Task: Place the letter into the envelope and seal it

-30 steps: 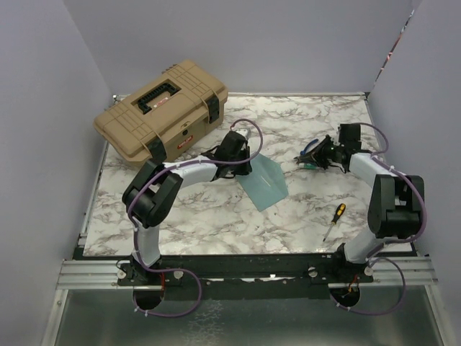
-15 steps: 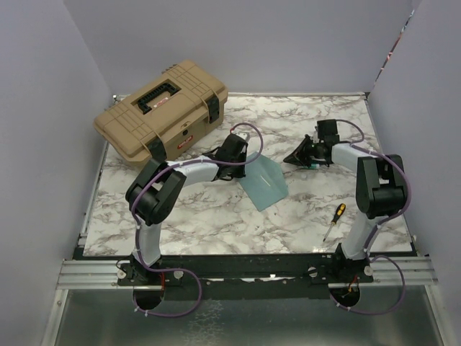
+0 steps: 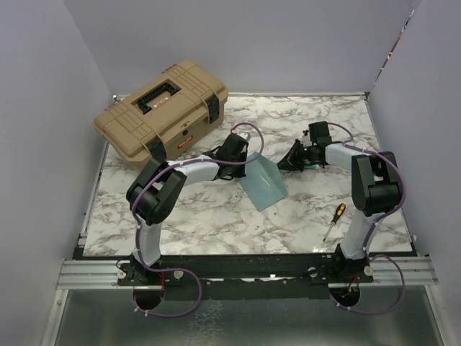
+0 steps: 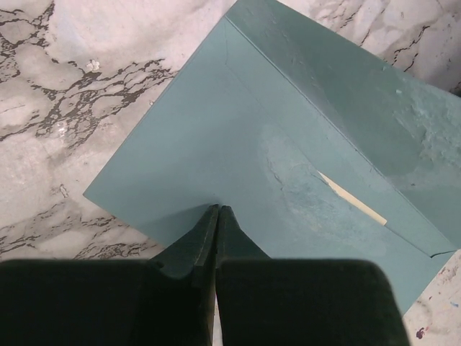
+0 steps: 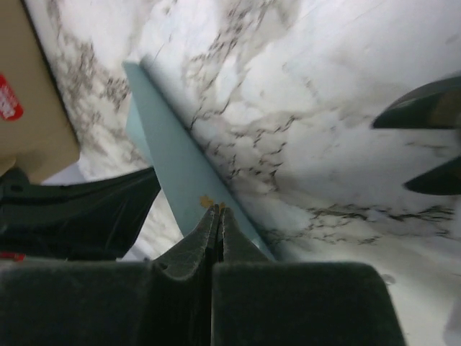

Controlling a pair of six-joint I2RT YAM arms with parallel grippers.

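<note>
The envelope (image 4: 209,130) lies flat near the middle of the bench, and only a cream sliver of the letter (image 4: 353,199) shows at its mouth. My left end effector (image 4: 216,213) is fully closed and grips nothing, its tips pressing the envelope's body down. My right end effector (image 5: 216,210) is closed and empty too, its tips at the envelope's edge. The flap (image 4: 346,86) looks open. I should keep the left pin firm, slide the right tips under the flap, and fold it toward the left arm without dragging the paper.
</note>
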